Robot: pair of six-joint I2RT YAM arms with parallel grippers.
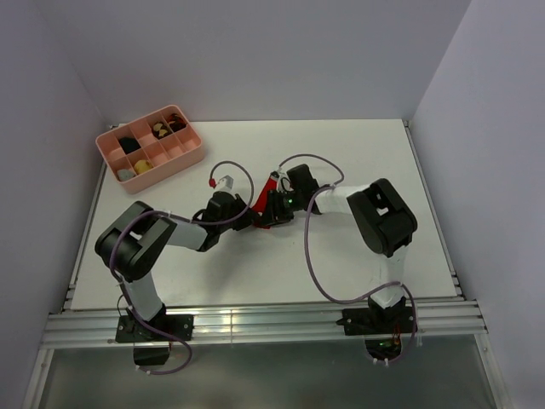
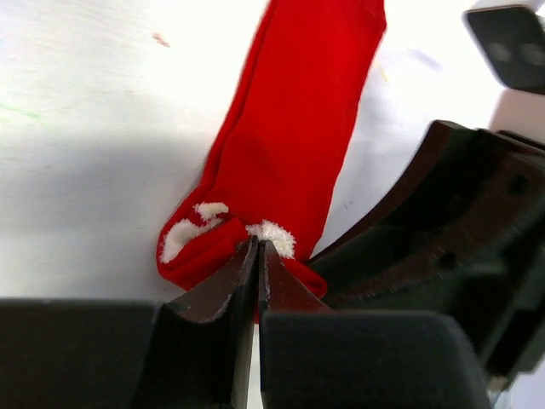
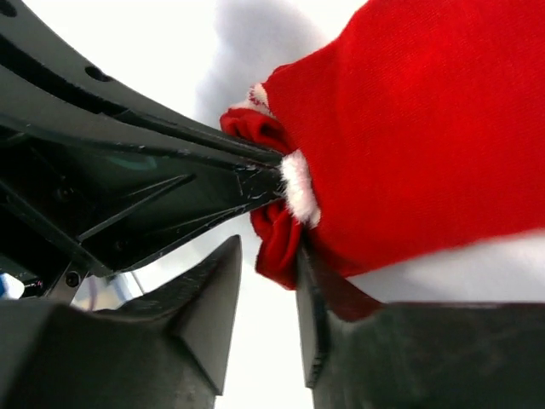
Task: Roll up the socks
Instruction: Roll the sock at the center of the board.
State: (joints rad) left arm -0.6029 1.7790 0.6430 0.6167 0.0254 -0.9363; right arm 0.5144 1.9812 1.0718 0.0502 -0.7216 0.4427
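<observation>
The red socks (image 2: 298,119) lie flat as one long strip on the white table, with white fluffy marks at the near end. My left gripper (image 2: 258,249) is shut on that near end, which is folded over. In the right wrist view the socks (image 3: 426,128) fill the upper right. My right gripper (image 3: 268,256) is open, its right finger against the folded red end, a bit of fabric hanging between the jaws. In the top view the socks (image 1: 270,189) lie mid-table, with my left gripper (image 1: 248,218) and right gripper (image 1: 276,210) meeting at their near end.
A pink compartment tray (image 1: 192,158) holding several rolled bundles stands at the back left. Grey walls close in the table on three sides. The right gripper's black fingers (image 2: 443,221) crowd the right of the left wrist view.
</observation>
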